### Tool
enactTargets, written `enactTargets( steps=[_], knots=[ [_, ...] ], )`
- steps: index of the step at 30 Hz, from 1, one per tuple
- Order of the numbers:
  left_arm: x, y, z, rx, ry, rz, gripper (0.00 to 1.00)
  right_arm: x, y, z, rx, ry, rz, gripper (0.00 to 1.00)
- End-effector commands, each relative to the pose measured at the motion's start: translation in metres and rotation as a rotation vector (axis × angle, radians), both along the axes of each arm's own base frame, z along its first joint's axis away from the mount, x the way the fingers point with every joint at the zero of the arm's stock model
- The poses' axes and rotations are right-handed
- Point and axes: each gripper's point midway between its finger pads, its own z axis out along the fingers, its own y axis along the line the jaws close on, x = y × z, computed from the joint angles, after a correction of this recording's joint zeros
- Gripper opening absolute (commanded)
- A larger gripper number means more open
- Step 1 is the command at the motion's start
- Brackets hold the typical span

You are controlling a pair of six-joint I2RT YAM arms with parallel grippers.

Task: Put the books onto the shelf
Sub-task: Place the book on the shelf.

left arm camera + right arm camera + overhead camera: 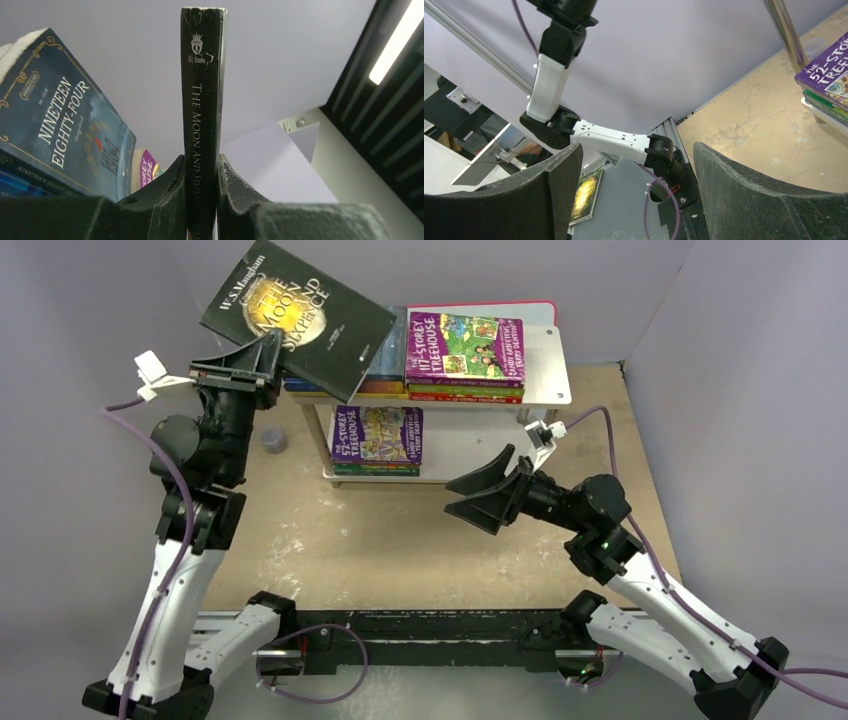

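Left gripper [262, 358] clamps the black Moon and Sixpence book [300, 312] by its spine end, held tilted above the left end of the shelf [548, 375]. Right gripper [455, 495] is spread wide and empty, just in front of the shelf. Treehouse books [465, 345] lie flat on both tiers.

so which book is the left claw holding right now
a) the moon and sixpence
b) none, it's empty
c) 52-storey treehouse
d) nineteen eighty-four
a, the left claw is shut on the spine of the black book, and the spine reads the moon and sixpence in the left wrist view.
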Motion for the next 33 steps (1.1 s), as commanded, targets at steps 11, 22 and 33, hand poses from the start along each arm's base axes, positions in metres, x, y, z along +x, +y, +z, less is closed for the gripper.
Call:
enactTargets(
  steps=[11, 22, 33],
  knots=[
    [0.093, 0.014, 0.029, -0.316, -0.015, 0.131, 0.0, -0.007, -0.014, 0.014, 0.037, -0.055, -0.043, 0.81],
    [0.111, -0.001, -0.014, -0.29, 0.176, 0.162, 0.04, -0.003, -0.015, 0.006, 0.006, -0.048, -0.066, 0.81],
    [0.104, -0.016, -0.043, -0.218, 0.317, 0.104, 0.32, 0.029, -0.016, 0.009, -0.092, 0.007, -0.212, 0.8]
  ],
)
